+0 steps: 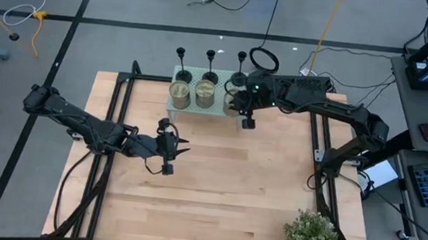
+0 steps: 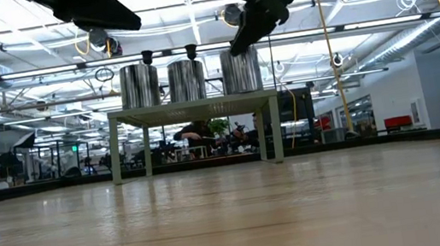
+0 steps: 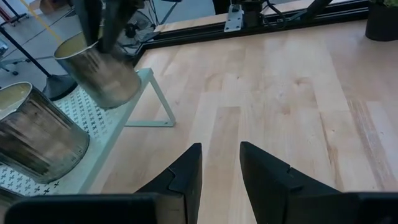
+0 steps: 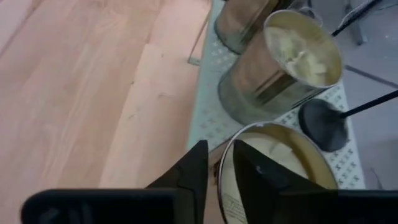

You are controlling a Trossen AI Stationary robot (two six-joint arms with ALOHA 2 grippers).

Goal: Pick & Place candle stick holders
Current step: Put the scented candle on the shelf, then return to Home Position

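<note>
On the bare wooden desk (image 1: 216,182), the left hand (image 1: 171,143) waits well short of the rack, its fingers slightly apart and empty. Farther back, the right hand (image 1: 240,105) sits at the rack (image 1: 222,114), its fingers straddling the rim of the rightmost metal tin (image 4: 273,168). Behind the three tins, the three candle stick holders (image 1: 210,67) stand upright along the rack's far edge. This looks like a release under way; next comes opening wider and pulling back empty, leaving the tin on the rack.
</note>
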